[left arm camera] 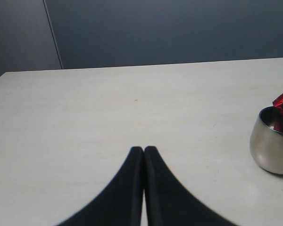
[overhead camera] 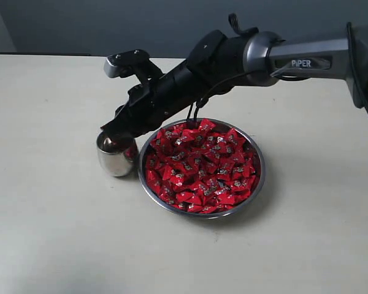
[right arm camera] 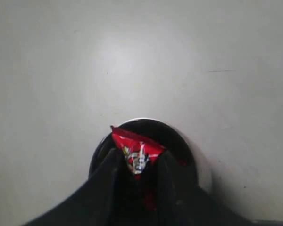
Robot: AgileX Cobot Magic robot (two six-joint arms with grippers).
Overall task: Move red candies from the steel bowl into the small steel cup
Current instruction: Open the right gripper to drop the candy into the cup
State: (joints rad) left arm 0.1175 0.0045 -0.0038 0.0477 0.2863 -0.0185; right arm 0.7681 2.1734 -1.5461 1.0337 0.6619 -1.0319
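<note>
The wide steel bowl sits mid-table, heaped with red candies. Just left of it stands the small steel cup, also seen in the left wrist view and from above in the right wrist view. My right gripper reaches across the bowl and hangs right over the cup's mouth, shut on one red candy pinched between its black fingers. Something red shows inside the cup. My left gripper is shut and empty, high over bare table well away from the cup.
The pale tabletop spreads around bowl and cup. A dark wall runs along the table's far edge. The right arm stretches from the right side above the bowl's far rim.
</note>
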